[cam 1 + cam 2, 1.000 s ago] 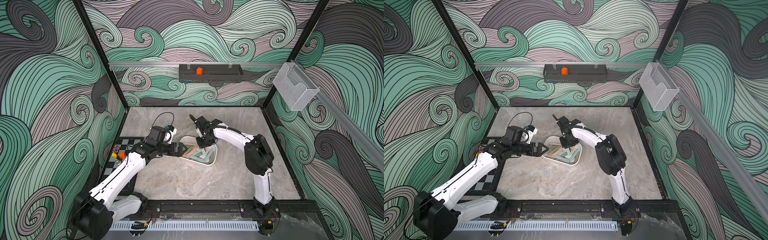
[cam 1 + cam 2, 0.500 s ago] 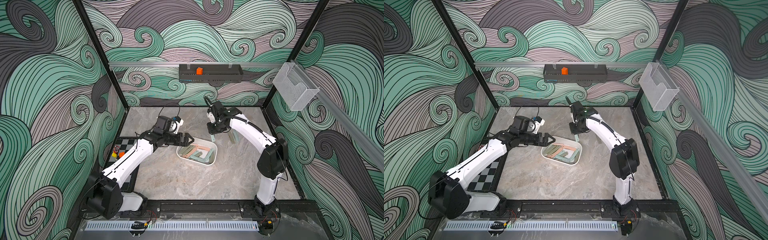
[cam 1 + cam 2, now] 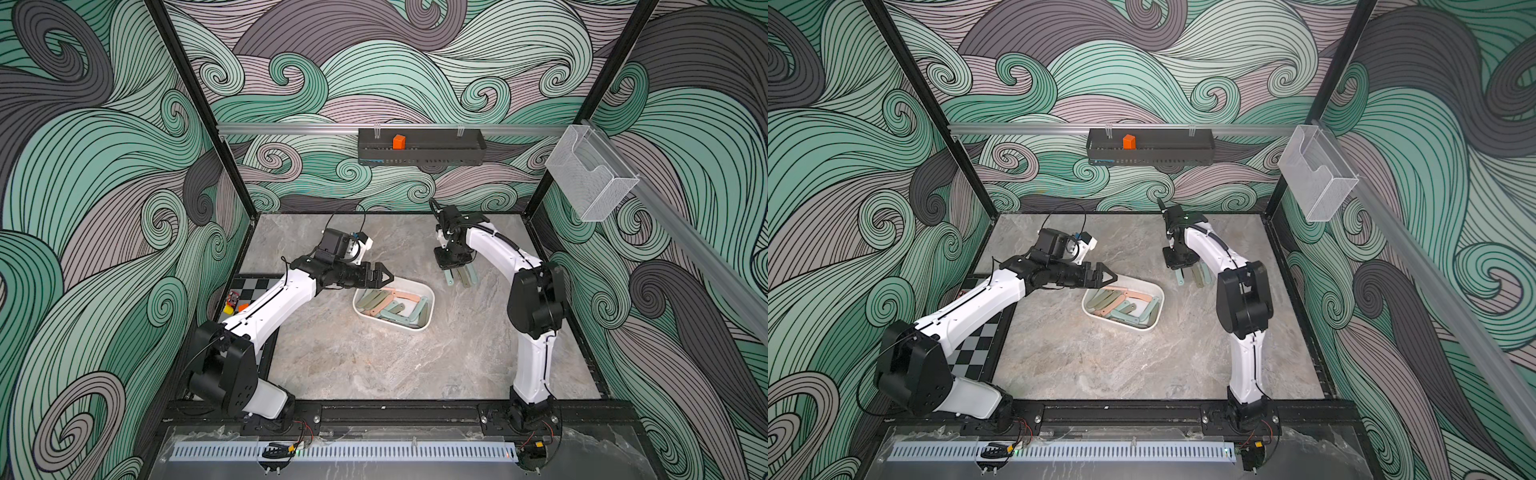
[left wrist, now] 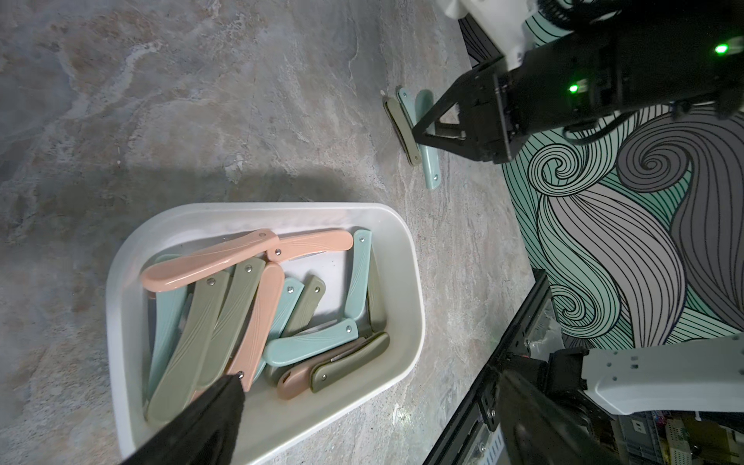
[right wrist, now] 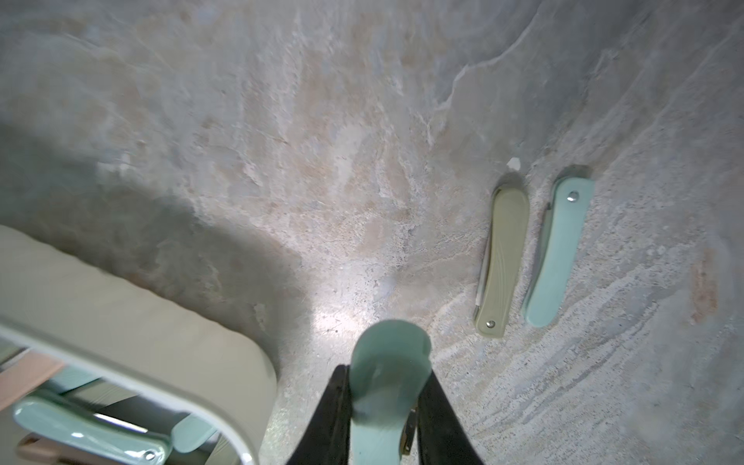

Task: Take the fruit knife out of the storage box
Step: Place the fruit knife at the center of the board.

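The white storage box [image 3: 430, 308] [image 3: 1161, 300] [image 4: 414, 282] sits mid-table and holds several folded fruit knives [image 3: 390, 303] [image 4: 249, 261] in pink, olive and teal. My right gripper [image 3: 454, 266] [image 3: 1180, 264] [image 5: 388, 374] points down just right of the box, outside it. It is shut on a light teal fruit knife [image 5: 388, 362] [image 3: 449, 277], held low over the table. An olive knife [image 5: 503, 257] [image 4: 404, 137] and a teal knife [image 5: 557, 253] lie on the table beside it. My left gripper [image 3: 384, 276] [image 3: 1108, 274] [image 4: 372, 386] hovers open and empty over the box's far-left rim.
A black slotted tray [image 3: 422, 151] with an orange block [image 3: 399, 142] hangs on the back wall. A clear mesh basket [image 3: 590, 174] hangs on the right wall. A checkerboard [image 3: 253, 286] with small coloured blocks [image 3: 232, 303] lies at the table's left edge.
My right gripper has come up out of the box with the teal knife and moved right, next to the two knives on the table. The left gripper has reached forward slightly over the rim.
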You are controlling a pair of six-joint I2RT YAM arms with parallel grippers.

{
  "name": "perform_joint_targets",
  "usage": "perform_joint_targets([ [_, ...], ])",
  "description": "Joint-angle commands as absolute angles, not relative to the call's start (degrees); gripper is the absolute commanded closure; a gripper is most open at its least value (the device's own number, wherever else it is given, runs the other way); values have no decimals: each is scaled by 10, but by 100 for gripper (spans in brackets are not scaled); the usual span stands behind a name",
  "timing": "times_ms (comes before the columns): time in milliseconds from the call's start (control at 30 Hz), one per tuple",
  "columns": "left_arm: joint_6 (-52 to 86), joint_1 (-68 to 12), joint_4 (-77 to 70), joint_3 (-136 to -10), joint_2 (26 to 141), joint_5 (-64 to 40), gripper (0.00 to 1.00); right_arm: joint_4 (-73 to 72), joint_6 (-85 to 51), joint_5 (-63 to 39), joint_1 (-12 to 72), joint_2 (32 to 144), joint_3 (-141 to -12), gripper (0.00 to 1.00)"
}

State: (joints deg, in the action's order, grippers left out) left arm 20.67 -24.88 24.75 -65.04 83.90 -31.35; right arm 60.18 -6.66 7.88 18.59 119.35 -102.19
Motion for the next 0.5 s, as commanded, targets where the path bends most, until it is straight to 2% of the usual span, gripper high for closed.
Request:
perform_joint_targets([
  [0, 202, -252, 249, -677, 835, -325, 1, 608, -56, 94, 176, 1205, -1042, 76],
  [467, 192, -252, 250, -669, 836, -325, 1, 608, -45, 97, 150, 1271, -1076, 73],
])
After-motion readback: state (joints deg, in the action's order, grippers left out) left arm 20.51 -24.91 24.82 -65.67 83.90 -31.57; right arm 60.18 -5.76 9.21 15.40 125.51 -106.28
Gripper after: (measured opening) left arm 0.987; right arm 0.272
